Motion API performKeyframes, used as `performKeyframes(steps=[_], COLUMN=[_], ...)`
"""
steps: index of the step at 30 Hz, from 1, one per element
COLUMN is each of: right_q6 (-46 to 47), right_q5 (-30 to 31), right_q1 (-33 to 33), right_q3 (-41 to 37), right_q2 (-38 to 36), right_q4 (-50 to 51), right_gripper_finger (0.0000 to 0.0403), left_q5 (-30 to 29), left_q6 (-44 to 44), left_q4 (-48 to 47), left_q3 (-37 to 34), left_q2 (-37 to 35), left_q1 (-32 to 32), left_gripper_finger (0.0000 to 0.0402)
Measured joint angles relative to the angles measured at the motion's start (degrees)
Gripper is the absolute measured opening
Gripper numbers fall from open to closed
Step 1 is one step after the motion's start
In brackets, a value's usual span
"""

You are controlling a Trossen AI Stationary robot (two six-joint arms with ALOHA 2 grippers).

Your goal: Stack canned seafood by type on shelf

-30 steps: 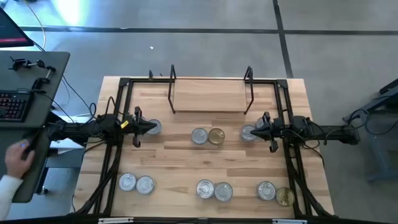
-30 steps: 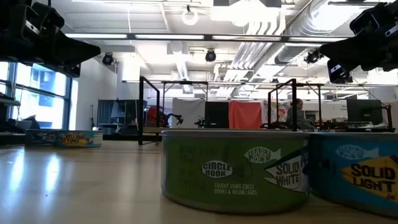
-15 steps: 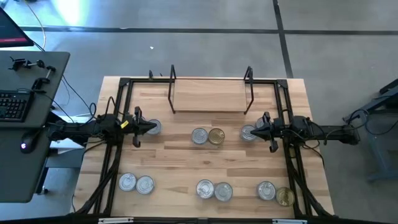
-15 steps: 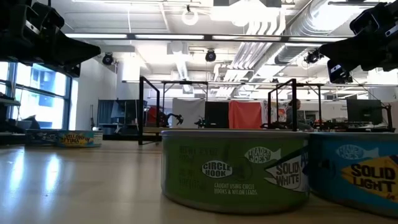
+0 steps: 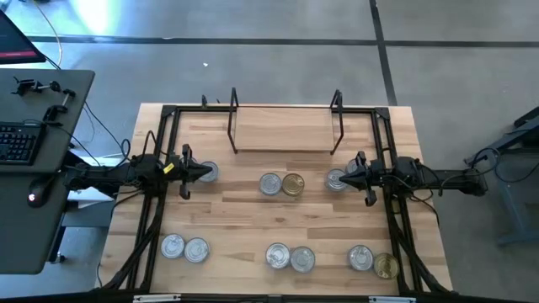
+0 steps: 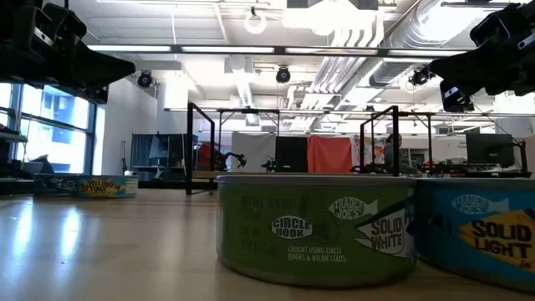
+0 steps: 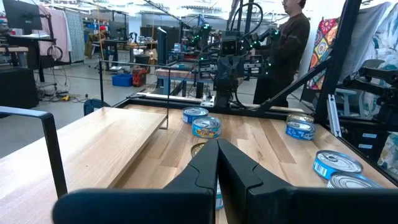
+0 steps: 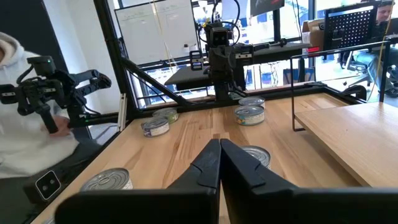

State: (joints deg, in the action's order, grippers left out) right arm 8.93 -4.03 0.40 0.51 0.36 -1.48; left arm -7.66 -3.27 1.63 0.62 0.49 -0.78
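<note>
Several tins stand on their bases on the wooden tabletop. One silver tin (image 5: 207, 172) is under my left gripper (image 5: 200, 172). Another (image 5: 336, 179) is under my right gripper (image 5: 349, 178). A silver tin (image 5: 269, 183) and a gold tin (image 5: 292, 184) stand together mid-table. Three more pairs line the near edge. The shelf (image 5: 285, 130) stands at the far side with nothing on it. Both grippers are shut and hover above the table, fingertips together in the left wrist view (image 7: 217, 144) and the right wrist view (image 8: 220, 144).
A black frame (image 5: 168, 114) runs around the tabletop. The near-edge tins include a green-labelled one (image 6: 313, 226) and a blue-labelled one (image 6: 476, 234) close to the low camera. A desk with a keyboard (image 5: 18, 143) stands left of the table. A person (image 8: 25, 124) is beside the table.
A person's hand at the desk on the left has drawn back out of the high view. Both arms and all tins have kept still.
</note>
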Motion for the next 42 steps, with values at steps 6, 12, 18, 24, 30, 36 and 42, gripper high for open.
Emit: performKeyframes(steps=[6,12,18,24,30,36,42], right_q6=[0.00,0.00,4.28,37.89,37.42,28.28,15.45], right_q5=[-0.02,-0.01,4.93,18.72,26.34,18.69,14.41], right_q1=[0.00,0.01,-0.02,-0.06,0.34,5.82,10.75], right_q3=[0.00,-0.02,-0.01,-0.02,0.00,0.52,3.63], right_q2=[0.00,-0.02,0.00,-0.02,3.05,15.10,27.58], right_q4=[0.00,0.01,-1.41,-6.99,-10.39,-26.00,-26.27], right_gripper_finger=[0.0000,0.0000,0.0000,0.0000,0.0000,0.0000,0.0000], left_q5=[0.00,-0.02,-0.02,-0.02,0.01,-0.37,-0.37], left_q6=[-0.04,4.38,2.56,1.90,1.90,1.84,0.66], left_q4=[0.00,0.00,0.00,0.00,0.03,2.79,0.47], left_q3=[0.01,0.01,0.00,0.00,0.00,0.02,0.00], left_q2=[0.00,-0.01,0.00,0.00,-0.02,-0.02,0.00], left_q1=[0.00,0.00,0.00,0.00,0.00,0.00,-0.02], left_gripper_finger=[0.0000,0.0000,0.0000,0.0000,0.0000,0.0000,0.0000])
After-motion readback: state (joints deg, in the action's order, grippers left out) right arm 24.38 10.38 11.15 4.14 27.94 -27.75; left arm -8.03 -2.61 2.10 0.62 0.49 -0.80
